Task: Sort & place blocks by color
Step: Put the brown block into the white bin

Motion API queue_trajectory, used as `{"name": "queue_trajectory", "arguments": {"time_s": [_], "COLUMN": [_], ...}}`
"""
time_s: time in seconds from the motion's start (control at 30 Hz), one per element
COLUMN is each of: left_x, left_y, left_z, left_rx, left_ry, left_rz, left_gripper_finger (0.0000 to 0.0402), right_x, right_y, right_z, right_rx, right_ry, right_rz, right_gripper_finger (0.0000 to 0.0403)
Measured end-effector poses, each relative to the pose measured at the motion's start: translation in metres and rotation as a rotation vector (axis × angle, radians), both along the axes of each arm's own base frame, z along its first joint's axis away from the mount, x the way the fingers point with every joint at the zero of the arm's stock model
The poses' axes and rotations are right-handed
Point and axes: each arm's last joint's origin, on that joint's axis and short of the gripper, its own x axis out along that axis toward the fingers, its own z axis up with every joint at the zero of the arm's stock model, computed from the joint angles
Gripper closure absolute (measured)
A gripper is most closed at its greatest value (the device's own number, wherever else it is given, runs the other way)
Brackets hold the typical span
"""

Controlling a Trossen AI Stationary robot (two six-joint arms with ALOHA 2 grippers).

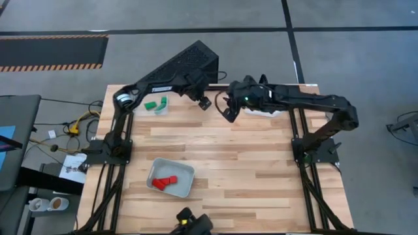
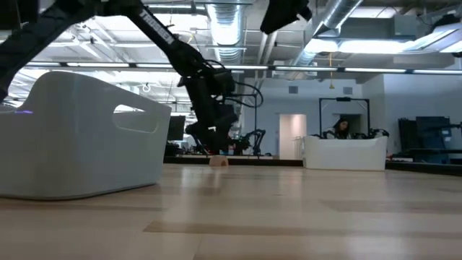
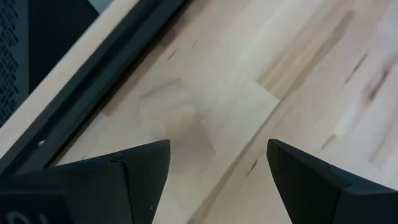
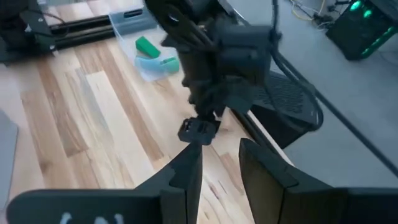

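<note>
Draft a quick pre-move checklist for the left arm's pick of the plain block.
1. Left end effector open: ok.
2. Plain wood block flat on the table, framed between the left fingers: ok.
3. Right end effector empty: ok.
4. Right end effector well clear of the left one: not ok, close beside it.
5. Green blocks and red blocks in separate trays: ok.
6. Tray for plain wood: cannot tell.

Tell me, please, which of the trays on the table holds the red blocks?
The grey tray near the table's front edge, on the left arm's side, holds the red blocks. The clear tray at the back left holds green blocks instead.
</note>
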Motion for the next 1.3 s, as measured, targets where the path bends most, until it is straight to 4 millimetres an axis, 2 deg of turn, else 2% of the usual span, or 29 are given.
{"name": "queue_trajectory", "arguments": {"time_s": [0.2,0.47,0.63,0.7,1.13,1.3], "left_x": [0.015,0.013,0.010,0.012,0.025,0.029], "left_y": [0.009,0.012,-0.004,-0.011,-0.046,-0.058], "left_z": [-0.012,-0.011,-0.022,-0.020,-0.018,-0.005], "left_rx": [-0.017,-0.057,-0.189,-0.242,-0.246,-0.291], "left_ry": [0.091,0.108,0.176,0.160,0.223,0.154], "left_rz": [-0.015,-0.047,-0.118,-0.159,-0.291,-0.368], "left_gripper_finger": [0.0150,0.0150,0.0150,0.0150,0.0150,0.0150], "right_x": [-0.005,-0.006,-0.006,-0.007,-0.007,-0.007], "right_y": [0.022,0.044,0.050,0.050,0.049,0.049], "right_z": [0.007,0.004,0.004,0.004,0.004,0.003], "right_rx": [-0.022,-0.032,-0.061,-0.064,-0.052,-0.049], "right_ry": [-0.018,0.014,0.015,0.015,0.010,0.013], "right_rz": [0.021,0.051,0.038,0.034,0.024,0.020], "right_gripper_finger": [0.0276,0.0277,0.0280,0.0279,0.0280,0.0280]}}
